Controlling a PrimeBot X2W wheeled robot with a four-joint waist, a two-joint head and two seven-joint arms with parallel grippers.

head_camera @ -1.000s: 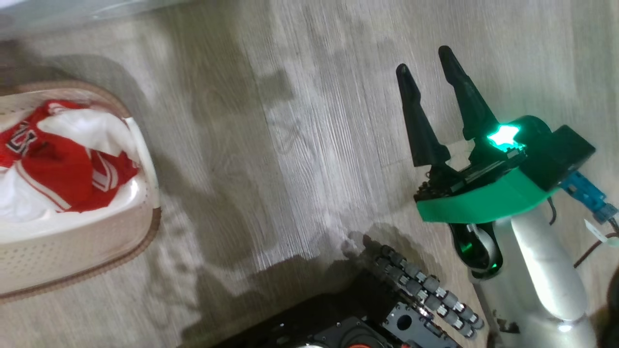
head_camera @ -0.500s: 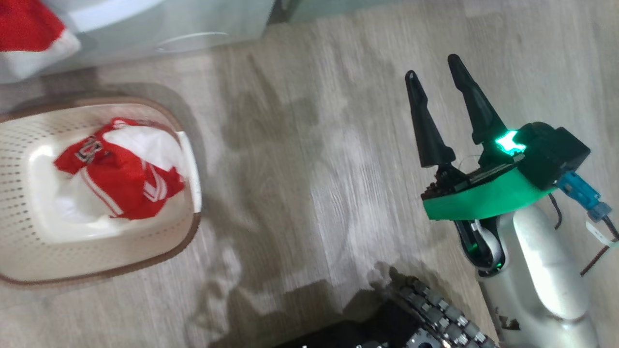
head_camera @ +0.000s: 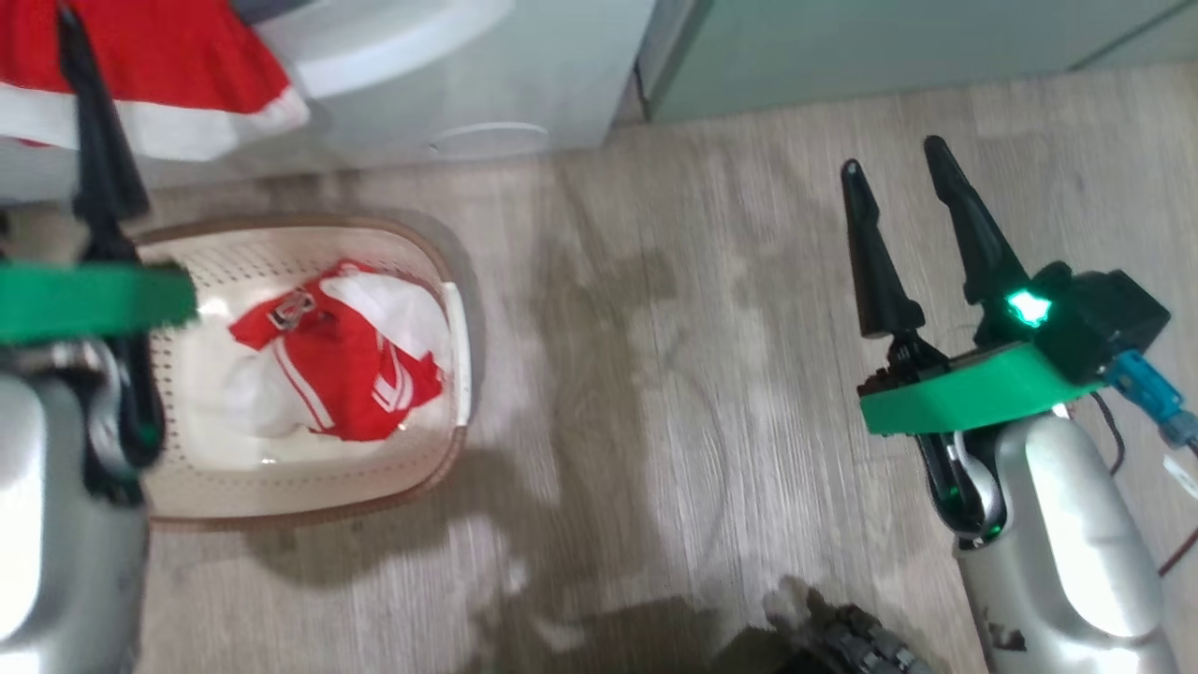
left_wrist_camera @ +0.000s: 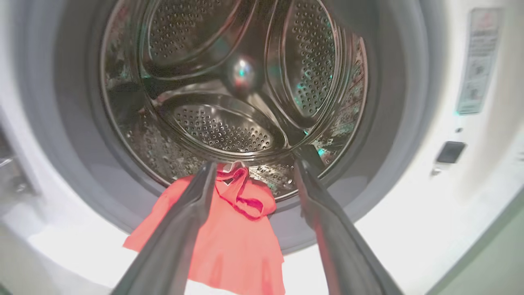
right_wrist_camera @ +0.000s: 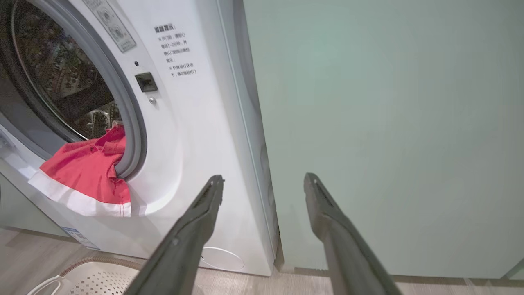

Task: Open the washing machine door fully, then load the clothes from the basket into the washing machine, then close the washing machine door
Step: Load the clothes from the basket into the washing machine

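I've got the left gripper [left_wrist_camera: 256, 164] at the mouth of the washing machine [right_wrist_camera: 192, 135], pointing into the steel drum [left_wrist_camera: 221, 127]. Its fingers are spread wide and released, with nothing pinched between them. One red garment [left_wrist_camera: 237, 237] with a white hem is draped over the lower lip of the grey gasket [left_wrist_camera: 389, 123], part inside the drum and part hanging down the machine's front. The left finger crosses in front of it; I can't tell if they touch. The right gripper [head_camera: 894, 157] hovers over wood-look floor [head_camera: 702, 374], well apart from the basket [head_camera: 281, 491], likewise spread and empty. Its wrist camera faces the seam between the machine and a pale green cabinet [right_wrist_camera: 389, 123]. The basket sits on the floor just in front of the machine, with red and white clothes [head_camera: 346, 374] bunched inside, white stripes showing. The head view is slightly blurred.
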